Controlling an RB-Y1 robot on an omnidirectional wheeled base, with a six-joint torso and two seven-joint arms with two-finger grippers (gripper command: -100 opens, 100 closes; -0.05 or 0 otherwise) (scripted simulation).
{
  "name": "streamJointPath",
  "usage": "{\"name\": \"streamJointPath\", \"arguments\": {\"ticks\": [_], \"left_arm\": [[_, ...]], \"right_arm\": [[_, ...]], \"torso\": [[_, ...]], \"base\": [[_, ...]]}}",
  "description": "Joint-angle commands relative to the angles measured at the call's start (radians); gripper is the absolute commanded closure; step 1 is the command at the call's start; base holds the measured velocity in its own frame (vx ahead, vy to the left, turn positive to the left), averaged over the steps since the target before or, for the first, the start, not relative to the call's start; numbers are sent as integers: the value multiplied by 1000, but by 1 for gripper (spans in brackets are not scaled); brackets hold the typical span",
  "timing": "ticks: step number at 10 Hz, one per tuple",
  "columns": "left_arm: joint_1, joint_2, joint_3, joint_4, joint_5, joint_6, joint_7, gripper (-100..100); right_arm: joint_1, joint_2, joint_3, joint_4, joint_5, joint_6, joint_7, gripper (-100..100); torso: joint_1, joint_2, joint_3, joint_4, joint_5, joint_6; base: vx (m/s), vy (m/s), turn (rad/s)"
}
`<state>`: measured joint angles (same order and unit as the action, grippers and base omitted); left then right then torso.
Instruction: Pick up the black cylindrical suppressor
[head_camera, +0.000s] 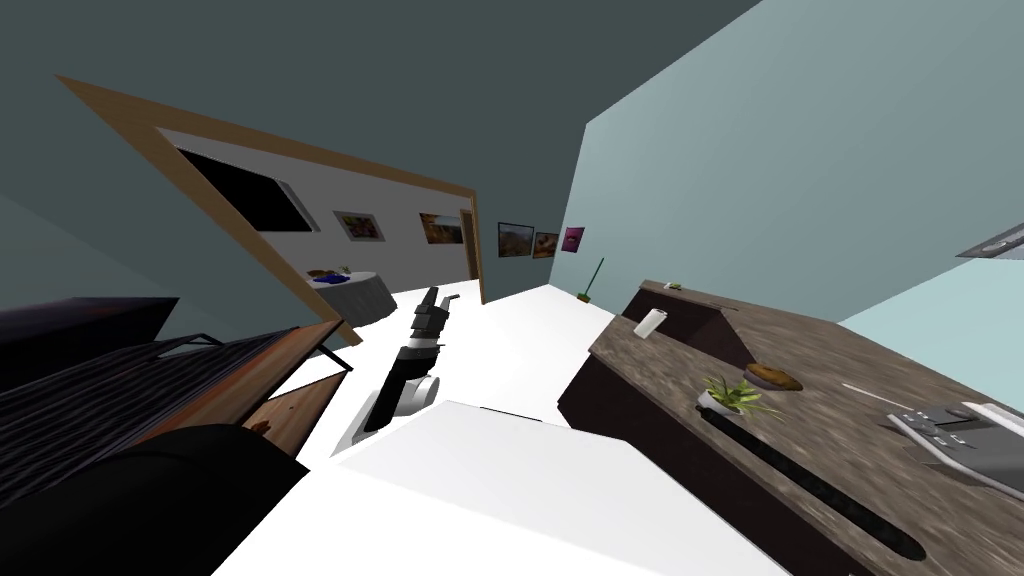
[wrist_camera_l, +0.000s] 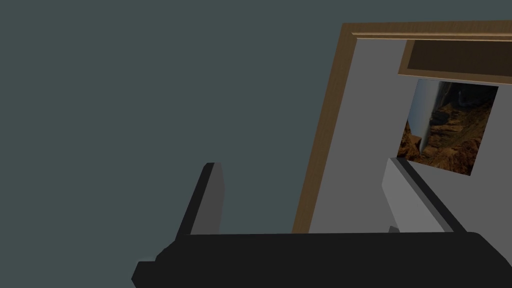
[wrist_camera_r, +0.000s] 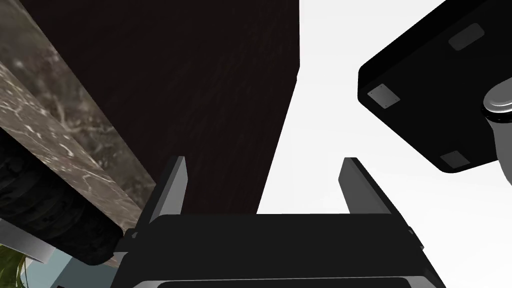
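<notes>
The right gripper (wrist_camera_r: 265, 162) has its two blades set wide apart and nothing between them. It points past the dark side panel (wrist_camera_r: 200, 100) of a counter, whose marbled top (wrist_camera_r: 50, 125) crosses the left of the right wrist view. At the lower left of that view lies a black, finely ribbed round body (wrist_camera_r: 47, 215), most likely the suppressor, well off the line of the fingers. In the head view the suppressor (head_camera: 815, 482) is at the lower right: a long, slim, matte black cylinder lying flat on the brown stone-patterned counter (head_camera: 860, 355), running from just beside the potted plant (head_camera: 735, 395) toward the bottom right corner. I judge it rigid and fairly heavy for its girth. Being round, it is liable to roll sideways if one blade nudges it first. Because of its length, a hold near one end would let the other end droop. The best hold looks to be across its width at mid-length, from above, where the ribbed skin should resist slipping. Just beyond the plant sits a shallow brown bowl (head_camera: 773, 377), and farther along a small white roll (head_camera: 650, 323). The left gripper (head_camera: 440, 298) is held out at the centre of the head view, far from the counter, with its blades (wrist_camera_l: 212, 197) also apart and holding nothing.
</notes>
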<state>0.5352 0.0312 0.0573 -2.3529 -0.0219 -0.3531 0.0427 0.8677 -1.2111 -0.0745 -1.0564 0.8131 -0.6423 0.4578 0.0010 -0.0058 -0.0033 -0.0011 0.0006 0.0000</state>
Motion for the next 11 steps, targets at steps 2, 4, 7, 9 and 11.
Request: {"name": "streamJointPath", "arguments": {"ticks": [2,4,7,9,11], "left_arm": [[0,0,0,0,0,0,0,0],[0,0,0,0,0,0,0,0],[0,0,0,0,0,0,0,0],[0,0,0,0,0,0,0,0],[0,0,0,0,0,0,0,0]], "right_arm": [[-18,-56,-4,68,46,-23,-13,-100],[-24,-82,-10,114,72,-38,-18,-100],[-31,-103,-15,161,97,-54,-25,-100],[-48,-133,-23,221,139,-85,-43,-100],[-58,-140,-25,248,156,-100,-55,-100]], "torso": [[-1,1,0,0,0,0],[0,0,0,0,0,0],[0,0,0,0,0,0],[0,0,0,0,0,0],[-1,-1,-1,0,-1,0]], "base": [[78,2,35],[93,8,31],[91,6,23],[117,8,32],[102,-19,17]]}}
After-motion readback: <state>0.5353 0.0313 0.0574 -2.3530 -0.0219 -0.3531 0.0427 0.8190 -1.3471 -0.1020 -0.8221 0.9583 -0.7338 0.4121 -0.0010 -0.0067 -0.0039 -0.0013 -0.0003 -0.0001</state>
